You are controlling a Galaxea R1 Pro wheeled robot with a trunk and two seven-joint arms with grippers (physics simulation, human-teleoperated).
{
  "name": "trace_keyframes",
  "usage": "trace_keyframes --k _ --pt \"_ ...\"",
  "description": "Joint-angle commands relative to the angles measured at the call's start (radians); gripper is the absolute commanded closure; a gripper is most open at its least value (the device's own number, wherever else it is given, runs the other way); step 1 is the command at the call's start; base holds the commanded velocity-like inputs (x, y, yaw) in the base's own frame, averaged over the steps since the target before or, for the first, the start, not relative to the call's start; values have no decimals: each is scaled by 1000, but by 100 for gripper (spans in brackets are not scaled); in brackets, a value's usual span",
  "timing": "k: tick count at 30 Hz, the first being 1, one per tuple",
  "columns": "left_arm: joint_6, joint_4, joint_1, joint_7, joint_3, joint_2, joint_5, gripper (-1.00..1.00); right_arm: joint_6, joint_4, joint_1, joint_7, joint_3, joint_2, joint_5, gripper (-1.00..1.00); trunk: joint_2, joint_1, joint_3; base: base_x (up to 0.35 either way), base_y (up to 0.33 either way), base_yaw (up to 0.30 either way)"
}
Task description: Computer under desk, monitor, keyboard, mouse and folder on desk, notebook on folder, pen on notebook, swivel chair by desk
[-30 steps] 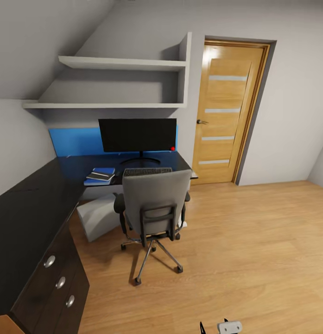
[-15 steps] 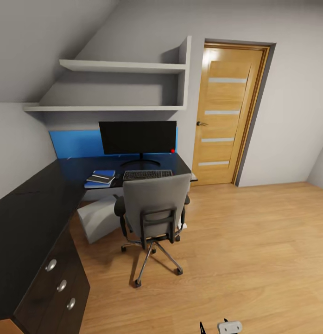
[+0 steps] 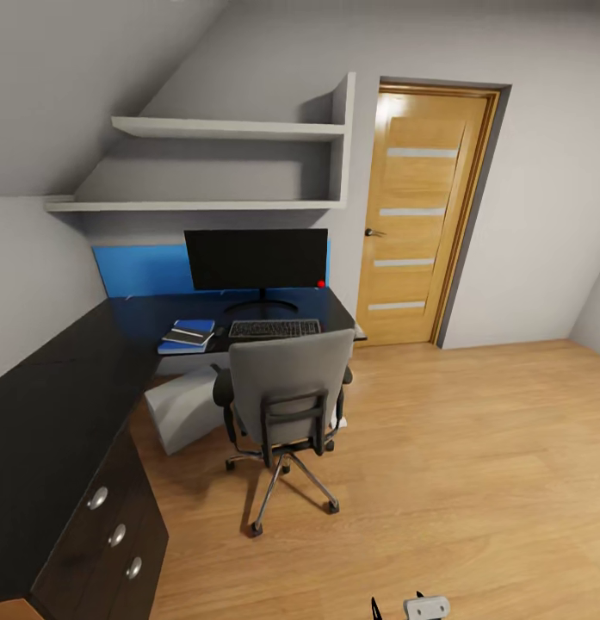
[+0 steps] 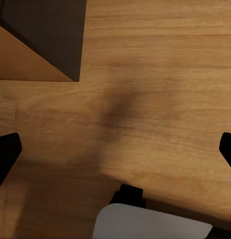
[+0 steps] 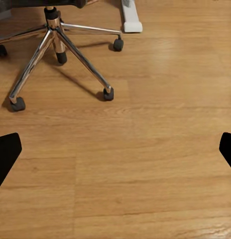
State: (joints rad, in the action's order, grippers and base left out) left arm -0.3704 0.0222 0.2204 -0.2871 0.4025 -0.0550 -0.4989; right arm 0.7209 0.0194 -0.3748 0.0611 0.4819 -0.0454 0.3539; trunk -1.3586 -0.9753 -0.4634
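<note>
Below my wrists, each claw, left claw (image 4: 115, 152) and right claw (image 5: 115, 152), hangs spread and empty over the wood floor (image 5: 145, 169). Well ahead stand one swivel chair (image 3: 287, 400), one keyboard (image 3: 274, 328), one monitor (image 3: 256, 258) on the worktop (image 3: 67, 379). One computer (image 3: 183, 409) sits beneath, partly hidden. The notebook (image 3: 187, 336) lies on the folder (image 3: 194, 327); the pen I cannot make out.

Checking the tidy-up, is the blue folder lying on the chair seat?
No, the blue folder lies on the desk, left of the keyboard.
</note>
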Motion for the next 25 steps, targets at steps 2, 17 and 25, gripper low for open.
trace_keyframes --k 2,17,25 --pt "-2 0 1 -4 9 2 -6 -100 3 2 -1 6 9 -1 2 -100 14 8 5 0 0 0" --pt "2 1 1 -1 8 3 -8 -100 3 2 -1 6 9 -1 2 -100 56 31 24 0 0 0" --pt "0 1 1 -2 1 5 -12 -100 3 2 -1 6 9 -1 2 -100 56 31 24 0 0 0"
